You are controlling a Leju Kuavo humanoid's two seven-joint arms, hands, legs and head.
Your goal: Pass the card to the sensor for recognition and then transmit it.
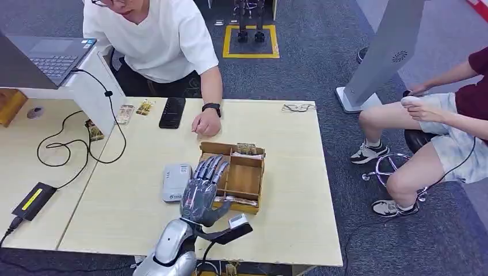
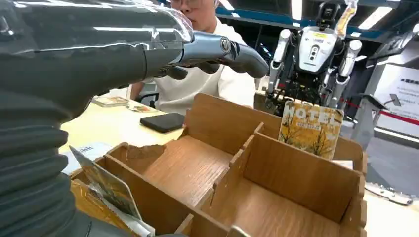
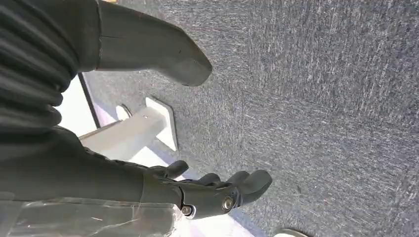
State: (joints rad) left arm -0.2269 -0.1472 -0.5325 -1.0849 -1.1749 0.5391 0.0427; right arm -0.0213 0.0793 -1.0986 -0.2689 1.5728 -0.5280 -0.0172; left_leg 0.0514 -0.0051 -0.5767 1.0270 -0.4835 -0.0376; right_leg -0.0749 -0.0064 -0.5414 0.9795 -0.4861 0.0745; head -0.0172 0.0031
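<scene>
A wooden card box (image 1: 255, 172) with several compartments stands in the middle of the table. My left hand (image 1: 204, 190) hovers over its left compartment with fingers stretched out and apart, holding nothing. In the left wrist view the fingers (image 2: 217, 49) reach above the box (image 2: 217, 123). A yellow "HOTEL" card (image 2: 310, 127) stands upright in the far compartment, and another card (image 2: 106, 185) leans in the slot nearest my wrist. The grey-white sensor (image 1: 175, 181) lies flat just left of the box. My right hand (image 3: 207, 190) hangs over the carpet, fingers loosely apart and empty.
A person in a white shirt leans over the far table edge, one hand (image 1: 206, 122) resting near the box. A black phone (image 1: 172, 112), loose cards (image 1: 133, 110), glasses (image 1: 298, 107), a laptop (image 1: 46, 57), cables and a black adapter (image 1: 33, 200) lie around. Another person sits at the right.
</scene>
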